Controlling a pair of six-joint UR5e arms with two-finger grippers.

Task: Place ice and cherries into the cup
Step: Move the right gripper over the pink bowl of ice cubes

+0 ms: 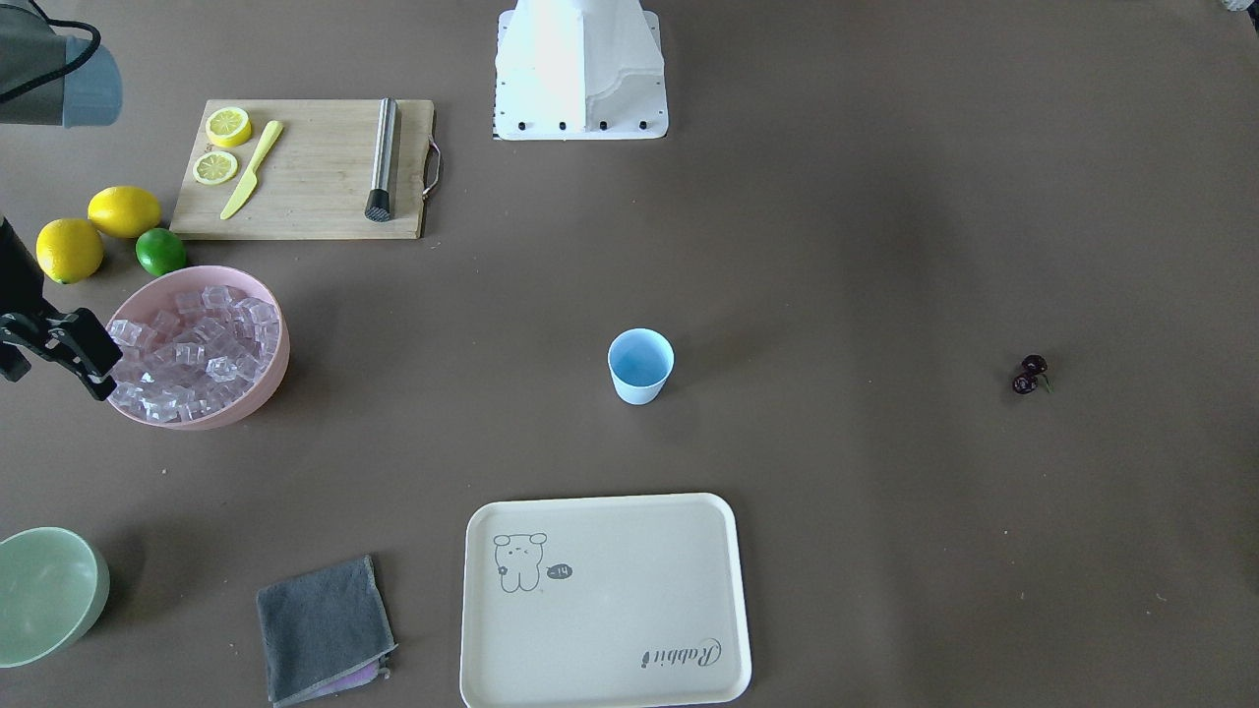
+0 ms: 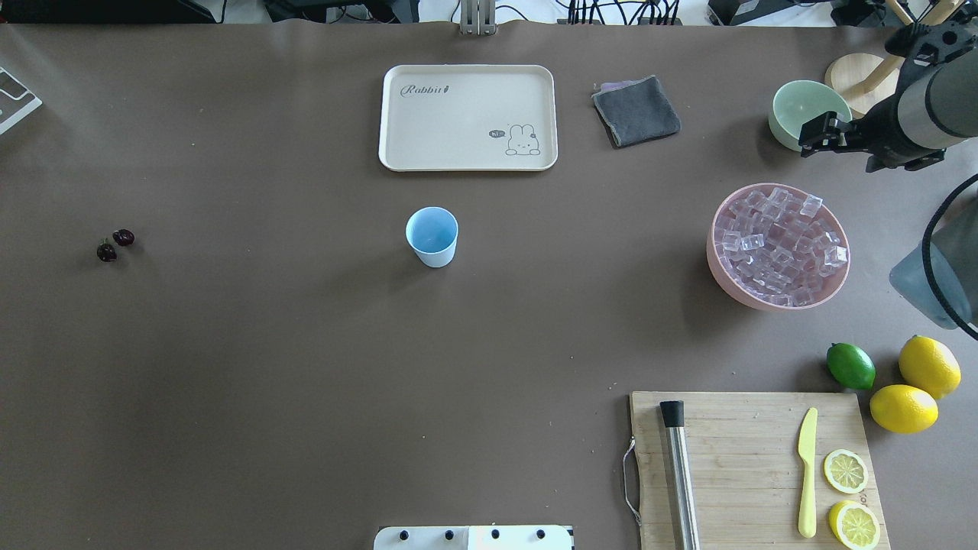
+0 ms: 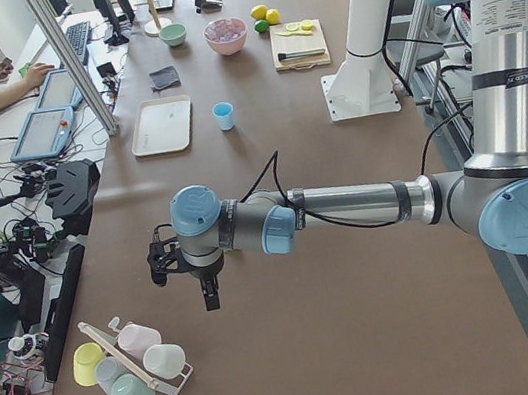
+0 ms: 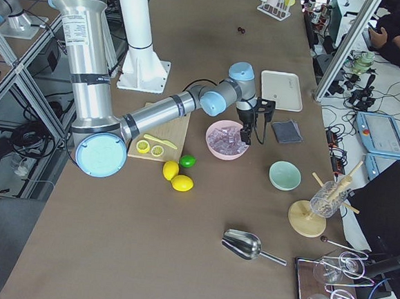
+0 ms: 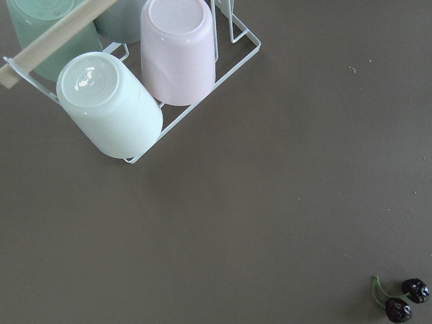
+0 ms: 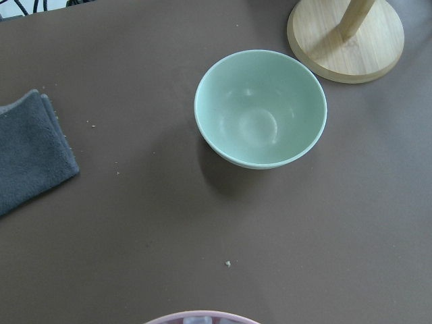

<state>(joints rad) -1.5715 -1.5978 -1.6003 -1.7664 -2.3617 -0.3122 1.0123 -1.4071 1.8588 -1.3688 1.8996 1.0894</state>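
Observation:
The light-blue cup (image 1: 640, 366) (image 2: 432, 237) stands upright mid-table. Ice (image 1: 192, 349) (image 2: 779, 244) fills a pink bowl (image 1: 266, 393) (image 2: 718, 267). The cherries (image 1: 1029, 375) (image 2: 114, 244) (image 5: 405, 300) lie on the bare table far off on my left side. My right gripper (image 1: 59, 369) (image 2: 816, 131) (image 4: 254, 136) hangs open and holds nothing, over the pink bowl's far rim, on the side towards the pale green bowl (image 6: 260, 108). My left gripper (image 3: 183, 272) hovers near the cup rack; it is open.
A cutting board (image 2: 749, 428) with lemon slices, a yellow knife and a metal muddler lies near my right side, with two lemons and a lime (image 2: 850, 365) beside it. A cream tray (image 2: 467, 114) and grey cloth (image 2: 636, 111) lie beyond the cup. A wire rack of cups (image 5: 155, 74) stands at the left end.

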